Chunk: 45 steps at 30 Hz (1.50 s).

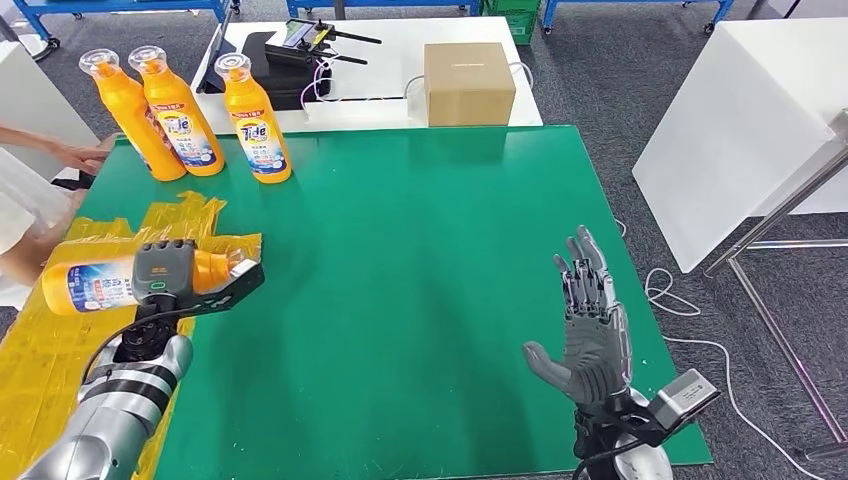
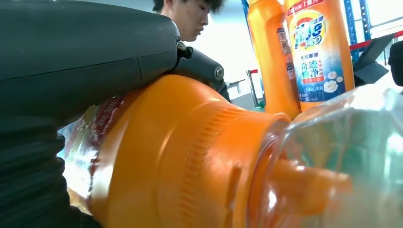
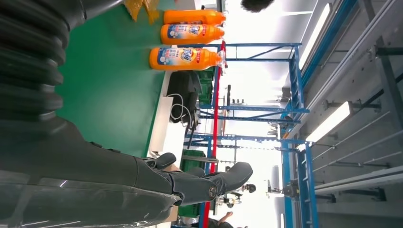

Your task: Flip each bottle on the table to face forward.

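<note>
The left arm reaches forward on its own side, and the left hand [image 1: 180,275] is wrapped over a bottle [image 1: 100,282] lying on its side. The right hand [image 1: 590,320] is raised above the table [image 1: 420,260], palm turned inward, fingers spread and pointing forward, holding nothing.

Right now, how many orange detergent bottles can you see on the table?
4. Three stand upright at the far left corner: the leftmost bottle, the middle bottle and the right bottle. The fourth bottle lies sideways in the left hand.

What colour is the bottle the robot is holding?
Orange, with a clear cap; the bottle shows best in the head view.
</note>
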Each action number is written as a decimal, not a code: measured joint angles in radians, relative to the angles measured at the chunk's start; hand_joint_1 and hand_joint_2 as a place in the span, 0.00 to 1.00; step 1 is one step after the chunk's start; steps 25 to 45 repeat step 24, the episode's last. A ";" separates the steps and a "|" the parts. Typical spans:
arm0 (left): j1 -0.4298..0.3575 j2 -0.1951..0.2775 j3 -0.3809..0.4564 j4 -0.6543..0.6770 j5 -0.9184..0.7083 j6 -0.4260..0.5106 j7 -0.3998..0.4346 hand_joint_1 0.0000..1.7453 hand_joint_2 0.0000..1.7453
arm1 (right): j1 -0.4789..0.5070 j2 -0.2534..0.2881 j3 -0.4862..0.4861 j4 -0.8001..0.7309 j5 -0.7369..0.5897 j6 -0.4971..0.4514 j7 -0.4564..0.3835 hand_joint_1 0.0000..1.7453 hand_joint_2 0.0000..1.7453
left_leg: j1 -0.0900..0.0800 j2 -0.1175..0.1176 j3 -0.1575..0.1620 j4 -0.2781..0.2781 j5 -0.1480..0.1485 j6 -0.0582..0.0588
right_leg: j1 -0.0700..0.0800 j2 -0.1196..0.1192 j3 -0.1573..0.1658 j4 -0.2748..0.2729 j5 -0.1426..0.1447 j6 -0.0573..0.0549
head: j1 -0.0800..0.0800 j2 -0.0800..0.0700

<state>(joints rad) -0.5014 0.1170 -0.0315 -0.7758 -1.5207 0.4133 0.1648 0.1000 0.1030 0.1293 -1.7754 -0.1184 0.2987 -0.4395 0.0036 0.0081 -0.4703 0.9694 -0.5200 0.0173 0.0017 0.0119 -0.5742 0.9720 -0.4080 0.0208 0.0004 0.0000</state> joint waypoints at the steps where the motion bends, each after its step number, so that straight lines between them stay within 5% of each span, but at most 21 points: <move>1: 0.000 0.000 0.005 0.007 0.008 0.008 -0.012 0.00 1.00 | -0.001 -0.001 0.000 0.003 -0.001 -0.002 0.000 0.00 1.00 | 0.000 0.000 0.000 0.000 0.000 0.000 | 0.000 0.000 0.000 0.000 0.000 0.000 | 0.000 0.000; 24: 0.036 -0.052 0.038 0.010 0.250 0.041 -0.201 0.00 1.00 | -0.018 -0.011 0.000 0.046 0.001 -0.019 0.019 0.00 1.00 | 0.000 0.000 0.000 0.000 0.000 0.000 | 0.000 0.000 0.000 0.000 0.000 0.000 | 0.000 0.000; 45: 0.036 -0.052 0.038 0.010 0.250 0.041 -0.201 0.00 1.00 | -0.018 -0.011 0.000 0.046 0.001 -0.019 0.019 0.00 1.00 | 0.000 0.000 0.000 0.000 0.000 0.000 | 0.000 0.000 0.000 0.000 0.000 0.000 | 0.000 0.000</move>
